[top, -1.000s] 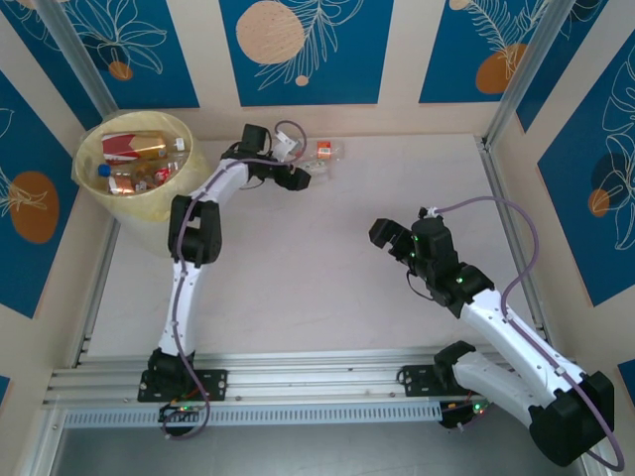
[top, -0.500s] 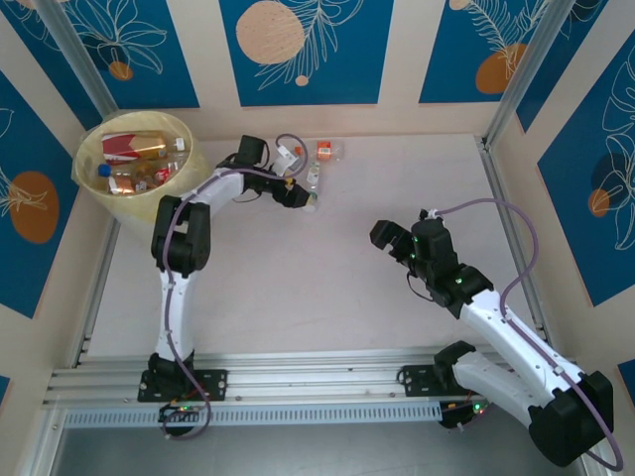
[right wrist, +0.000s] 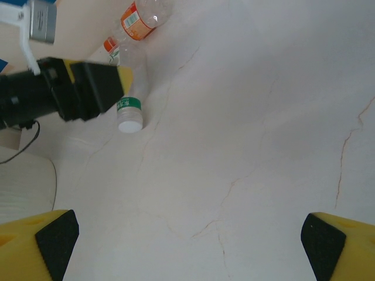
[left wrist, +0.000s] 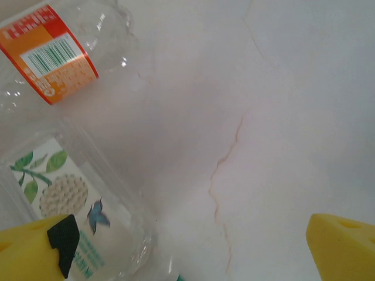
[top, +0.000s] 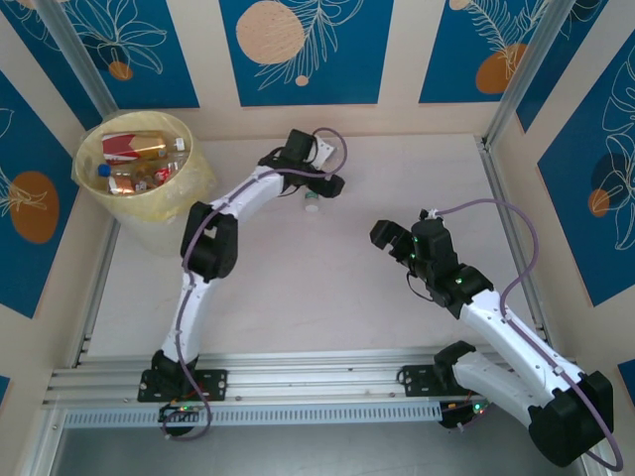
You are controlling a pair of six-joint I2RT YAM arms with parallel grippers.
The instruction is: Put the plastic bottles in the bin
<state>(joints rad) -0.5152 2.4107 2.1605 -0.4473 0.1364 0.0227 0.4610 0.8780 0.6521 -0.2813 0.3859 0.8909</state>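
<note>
The left hand (top: pixel 319 184) reaches to the far side of the table (top: pixel 327 288). Its yellow fingers (left wrist: pixel 343 246) are spread wide apart, with nothing held between them. Two bottles lie on their sides close by. The green-label bottle (left wrist: pixel 76 216) is right next to one finger, and the orange-label bottle (left wrist: pixel 55 58) is a bit farther off. I think the fingers are spread so they can close on the green one next. Many bottles (top: pixel 134 149) already lie in the bin (top: pixel 149 213), off to the left. The right hand (top: pixel 397 240) hangs over bare table with its fingers apart, out of the way.
</note>
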